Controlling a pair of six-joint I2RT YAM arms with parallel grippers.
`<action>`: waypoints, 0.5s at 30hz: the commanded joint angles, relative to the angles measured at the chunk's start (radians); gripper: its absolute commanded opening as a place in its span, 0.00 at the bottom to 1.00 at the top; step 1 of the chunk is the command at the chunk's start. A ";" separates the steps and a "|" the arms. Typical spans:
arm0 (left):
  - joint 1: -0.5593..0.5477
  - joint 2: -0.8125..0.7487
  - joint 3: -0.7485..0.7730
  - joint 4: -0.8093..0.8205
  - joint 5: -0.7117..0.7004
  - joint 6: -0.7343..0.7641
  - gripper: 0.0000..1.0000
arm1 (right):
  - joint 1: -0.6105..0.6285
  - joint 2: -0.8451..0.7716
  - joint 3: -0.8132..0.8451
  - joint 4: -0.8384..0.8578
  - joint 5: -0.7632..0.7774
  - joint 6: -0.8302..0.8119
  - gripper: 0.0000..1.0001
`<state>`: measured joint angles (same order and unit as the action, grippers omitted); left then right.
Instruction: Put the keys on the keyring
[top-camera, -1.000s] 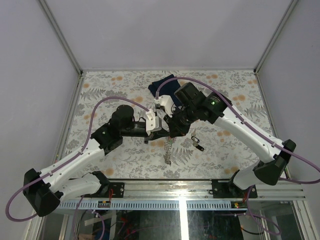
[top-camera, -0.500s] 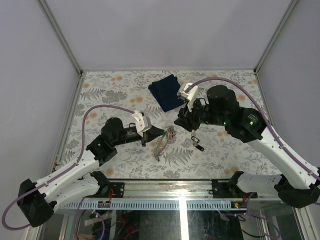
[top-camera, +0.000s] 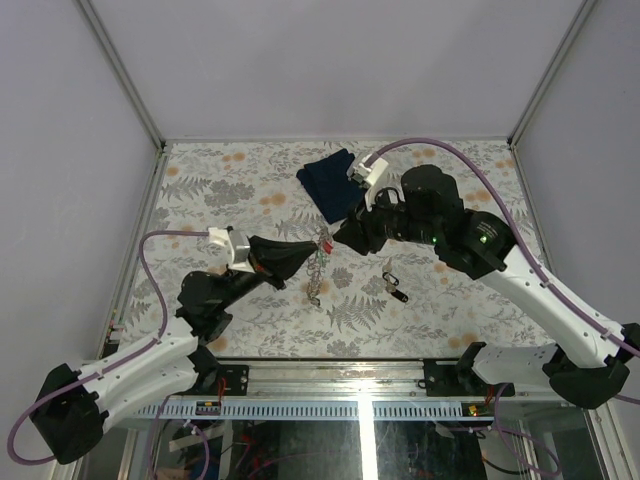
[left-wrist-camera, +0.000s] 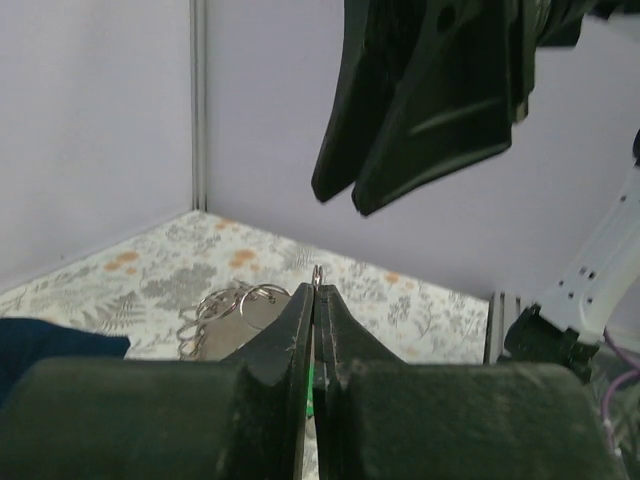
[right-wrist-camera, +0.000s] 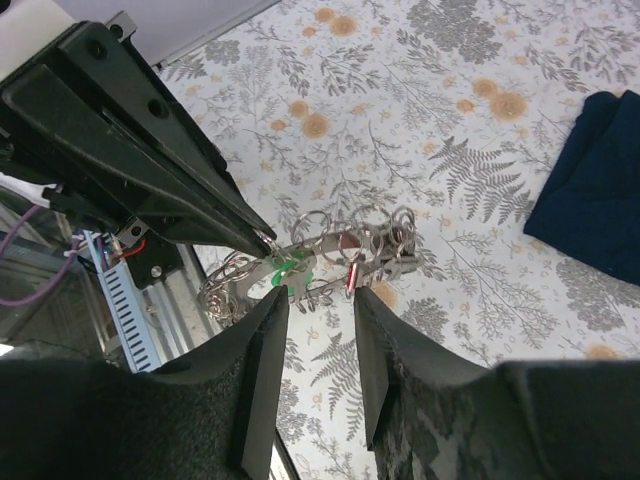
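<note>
table (top-camera: 215, 185): flat, covered edge to edge in a pale print of grey ferns and orange blossoms; metal rail along the near edge.
cloth (top-camera: 331, 185): dark blue, folded, lying flat at the far middle, one corner pointing toward the far edge.
keys (top-camera: 395, 286): two small dark ones, loose on the print right of centre, just beside each other, apart from the cloth.
keyring (top-camera: 316, 272): hung over the middle, left of the loose keys; low end close to the print, touching or not cannot be told.
</note>
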<state>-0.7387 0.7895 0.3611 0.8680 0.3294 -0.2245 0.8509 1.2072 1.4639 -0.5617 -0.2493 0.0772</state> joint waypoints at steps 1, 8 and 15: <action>-0.001 -0.014 -0.019 0.318 -0.077 -0.082 0.00 | 0.003 -0.025 -0.021 0.115 -0.067 0.048 0.40; -0.001 0.006 -0.024 0.437 -0.066 -0.116 0.00 | 0.003 -0.120 -0.182 0.340 -0.162 0.021 0.40; -0.001 0.032 -0.014 0.511 0.031 -0.137 0.00 | 0.003 -0.294 -0.507 0.847 -0.237 -0.037 0.39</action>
<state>-0.7387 0.8173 0.3389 1.2186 0.3138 -0.3416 0.8509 1.0069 1.0683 -0.1135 -0.4171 0.0830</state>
